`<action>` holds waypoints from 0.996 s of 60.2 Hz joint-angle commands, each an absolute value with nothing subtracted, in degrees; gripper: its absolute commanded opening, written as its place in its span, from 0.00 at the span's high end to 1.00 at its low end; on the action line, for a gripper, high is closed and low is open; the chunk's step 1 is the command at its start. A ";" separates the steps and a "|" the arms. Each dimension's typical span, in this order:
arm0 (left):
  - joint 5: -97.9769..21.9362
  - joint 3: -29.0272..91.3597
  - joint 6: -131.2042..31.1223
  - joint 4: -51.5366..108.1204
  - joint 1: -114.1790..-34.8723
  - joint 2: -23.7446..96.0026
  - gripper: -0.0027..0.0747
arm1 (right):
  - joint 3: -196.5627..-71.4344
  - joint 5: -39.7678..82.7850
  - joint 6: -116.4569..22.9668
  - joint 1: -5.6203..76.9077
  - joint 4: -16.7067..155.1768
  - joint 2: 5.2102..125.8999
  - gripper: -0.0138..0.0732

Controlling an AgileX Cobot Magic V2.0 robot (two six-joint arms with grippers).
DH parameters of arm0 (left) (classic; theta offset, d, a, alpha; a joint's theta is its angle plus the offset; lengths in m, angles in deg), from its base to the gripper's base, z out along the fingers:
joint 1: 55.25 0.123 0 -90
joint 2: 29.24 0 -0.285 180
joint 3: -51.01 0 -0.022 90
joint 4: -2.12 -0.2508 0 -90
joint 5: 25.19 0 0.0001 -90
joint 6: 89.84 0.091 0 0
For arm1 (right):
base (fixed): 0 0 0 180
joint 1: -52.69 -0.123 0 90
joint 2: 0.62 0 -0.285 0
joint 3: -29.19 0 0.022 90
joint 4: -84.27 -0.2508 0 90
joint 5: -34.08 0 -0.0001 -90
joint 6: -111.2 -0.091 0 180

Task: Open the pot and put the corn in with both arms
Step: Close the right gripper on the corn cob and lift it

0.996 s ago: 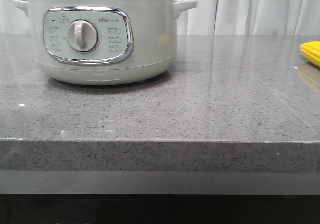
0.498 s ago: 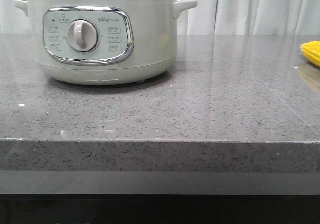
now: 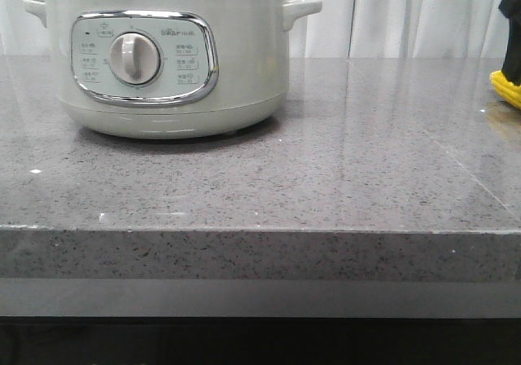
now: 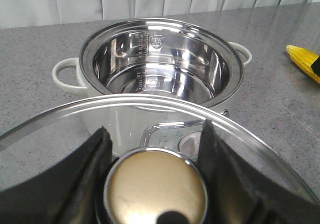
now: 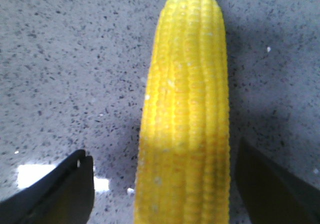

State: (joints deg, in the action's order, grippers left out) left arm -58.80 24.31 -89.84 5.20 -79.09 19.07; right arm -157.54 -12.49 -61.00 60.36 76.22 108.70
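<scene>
Corn (image 5: 185, 119) lies lengthwise between spread right gripper (image 5: 165, 184) fingers — seemingly untouched; left gripper (image 4: 156, 156) clamps lid knob (image 4: 156, 186).

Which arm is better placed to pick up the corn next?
Right. The right gripper is open, straddling the corn on the counter. The left gripper is shut on the lid, above the open pot.

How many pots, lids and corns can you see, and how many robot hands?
pot: 1
lid: 1, off the pot, held by the left gripper
corn: 1
grippers: 2, the right gripper open around the corn
Total: 5
</scene>
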 commanded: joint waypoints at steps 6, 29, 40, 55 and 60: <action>-50.54 26.40 -90.41 5.82 -78.92 18.73 0.72 | -159.50 -7.95 -59.93 60.41 76.35 108.06 0.16; -50.54 26.40 -90.41 5.82 -78.92 18.73 0.72 | -159.50 -9.48 -59.93 60.41 77.75 109.89 0.34; -50.54 26.40 -90.41 5.82 -78.92 18.73 0.72 | -159.50 -9.75 -59.93 60.41 77.97 109.71 0.46; -50.54 26.40 -90.41 5.82 -78.92 18.73 0.72 | -160.86 -10.80 -59.93 59.68 77.91 106.10 0.46; -50.54 26.40 -90.41 5.82 -78.92 18.73 0.72 | -162.32 -11.10 -59.93 58.64 77.91 104.24 0.46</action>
